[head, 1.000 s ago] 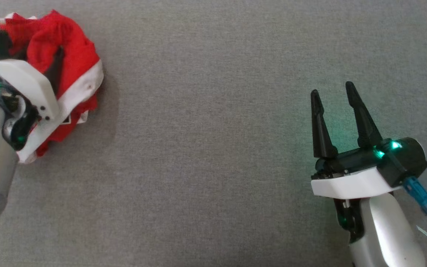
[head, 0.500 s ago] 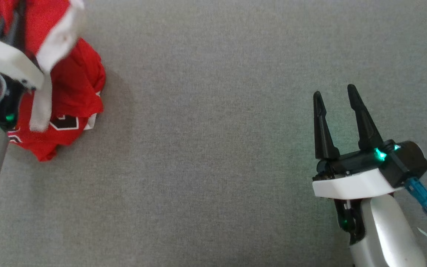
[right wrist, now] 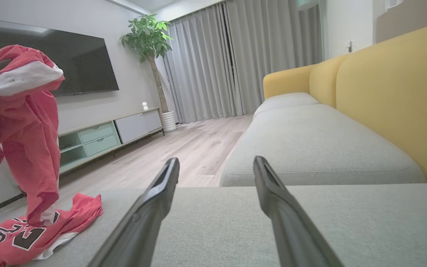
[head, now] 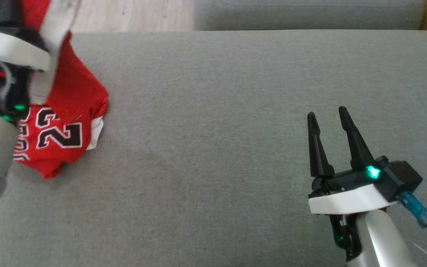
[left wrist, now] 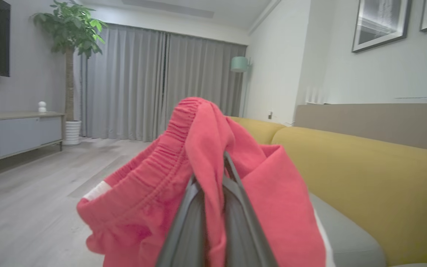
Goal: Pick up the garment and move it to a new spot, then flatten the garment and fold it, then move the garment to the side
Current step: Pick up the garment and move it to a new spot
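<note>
The garment (head: pixel 65 122) is red cloth with white trim. It hangs from my raised left arm at the head view's top left, and a separate red jersey with a black number rests on the grey cushion (head: pixel 213 148). In the left wrist view my left gripper (left wrist: pixel 213 193) is shut on a fold of the garment (left wrist: pixel 154 193), with red cloth draped over both fingers. The right wrist view shows the garment (right wrist: pixel 28 122) dangling at the left, the jersey lying on the seat. My right gripper (head: pixel 327 113) stands open and empty at the right, well away from the garment.
The cushion's far edge runs across the top of the head view, with wooden floor (head: pixel 132 15) and a second grey cushion (head: pixel 310 15) beyond. A yellow backrest (right wrist: pixel 391 92) lies to the right. A TV console (right wrist: pixel 106 137) and a plant (right wrist: pixel 148 37) stand across the room.
My left gripper has shut on the garment and lifted it, so it now hangs stretched with the jersey's number showing beneath. The head camera tilted up. The right gripper stays open.
</note>
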